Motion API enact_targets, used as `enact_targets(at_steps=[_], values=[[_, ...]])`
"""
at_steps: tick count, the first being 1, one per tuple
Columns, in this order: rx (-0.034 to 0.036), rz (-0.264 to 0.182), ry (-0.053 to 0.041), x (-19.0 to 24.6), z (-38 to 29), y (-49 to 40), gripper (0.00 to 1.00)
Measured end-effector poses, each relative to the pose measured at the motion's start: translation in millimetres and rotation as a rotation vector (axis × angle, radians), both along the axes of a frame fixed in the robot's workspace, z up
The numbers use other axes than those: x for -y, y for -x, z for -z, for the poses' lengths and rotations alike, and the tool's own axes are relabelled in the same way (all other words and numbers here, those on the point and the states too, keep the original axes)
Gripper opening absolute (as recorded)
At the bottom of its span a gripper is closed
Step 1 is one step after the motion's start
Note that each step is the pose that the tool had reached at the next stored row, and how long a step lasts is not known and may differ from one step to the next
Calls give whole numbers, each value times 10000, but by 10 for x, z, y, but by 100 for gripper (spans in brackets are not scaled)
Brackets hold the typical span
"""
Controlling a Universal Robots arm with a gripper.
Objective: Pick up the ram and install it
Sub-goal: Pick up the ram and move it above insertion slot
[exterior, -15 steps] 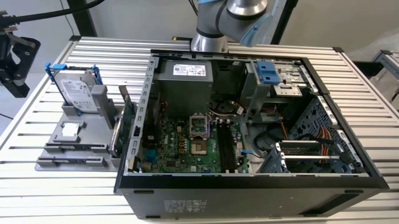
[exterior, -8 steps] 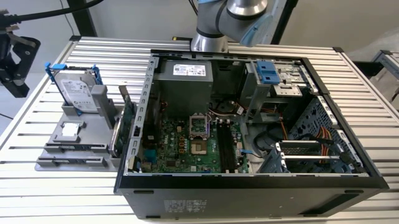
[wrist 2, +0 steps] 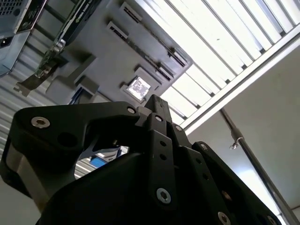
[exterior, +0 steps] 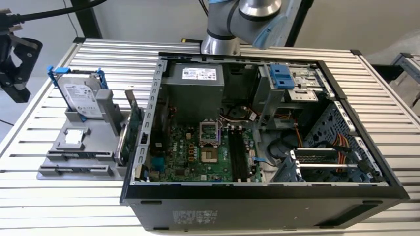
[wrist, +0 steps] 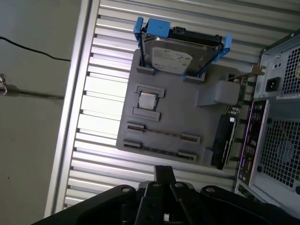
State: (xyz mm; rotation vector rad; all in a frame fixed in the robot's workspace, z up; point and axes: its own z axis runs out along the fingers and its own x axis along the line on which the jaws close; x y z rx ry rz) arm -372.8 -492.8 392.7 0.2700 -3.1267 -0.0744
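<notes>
Sitting edge-on, the ram looks thin, greyish.

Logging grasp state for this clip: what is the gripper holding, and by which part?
Nothing. The gripper is shut and empty; the ram sits in the grey fixture.

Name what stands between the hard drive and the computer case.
In the exterior view, the green expansion card stands on edge there, on the grey holder.
</notes>
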Motion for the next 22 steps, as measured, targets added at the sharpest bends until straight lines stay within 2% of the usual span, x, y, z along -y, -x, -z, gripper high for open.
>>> enact_targets(at_steps=[22], values=[[0,-895,0,0,-6,0,0]])
